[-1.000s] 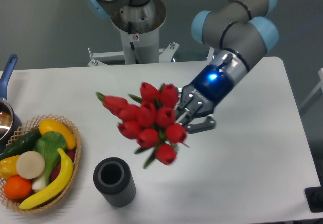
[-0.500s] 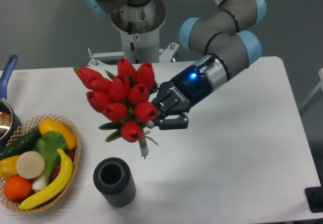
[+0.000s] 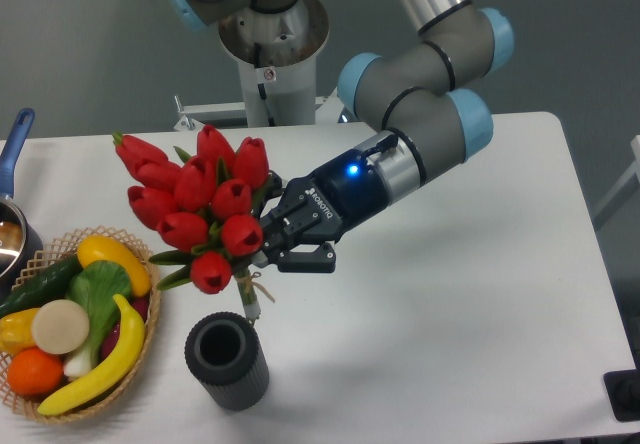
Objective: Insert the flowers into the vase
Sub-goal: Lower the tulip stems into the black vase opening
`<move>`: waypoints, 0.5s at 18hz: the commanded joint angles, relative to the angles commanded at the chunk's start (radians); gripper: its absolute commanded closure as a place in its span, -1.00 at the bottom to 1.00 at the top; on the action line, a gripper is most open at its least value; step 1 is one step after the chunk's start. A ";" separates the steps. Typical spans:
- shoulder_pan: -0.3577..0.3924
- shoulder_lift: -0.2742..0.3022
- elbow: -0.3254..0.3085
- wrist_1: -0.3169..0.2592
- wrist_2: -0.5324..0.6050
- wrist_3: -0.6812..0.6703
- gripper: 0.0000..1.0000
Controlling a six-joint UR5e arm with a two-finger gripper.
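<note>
The hand [image 3: 268, 249] is clamped on the flowers [image 3: 193, 209], gripping the bunch low down near where the stems are tied, with its black fingers [image 3: 300, 257] reaching out to the left of the picture. It is held in the air above the table [image 3: 470, 294], not touching it. Behind the hand the wrist shows a small blue light, and the grey arm with pale blue joint caps rises to the upper right and leaves the top edge of the picture.

The flowers are tilted, red buds fanning up and to the left, green leaves sticking out below them, and the short stem ends pointing down and slightly right. Those stem ends hang just above the vase [image 3: 227, 359], close to the right side of its round mouth; whether they touch the rim cannot be made out. The vase stands upright on the table near the front edge, its mouth open and dark inside.

Just left of the vase sits a wicker basket [image 3: 146, 309] of fruit and vegetables, cut off by the left edge. A pot with a blue handle [image 3: 12, 148] is also mostly out of frame there. The shiny robot base [image 3: 273, 54] stands behind the table.
</note>
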 joint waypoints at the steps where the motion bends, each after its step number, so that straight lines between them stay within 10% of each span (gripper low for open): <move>1: -0.005 -0.008 0.003 0.000 0.000 0.000 0.73; 9: -0.025 -0.061 0.061 -0.002 0.000 0.002 0.73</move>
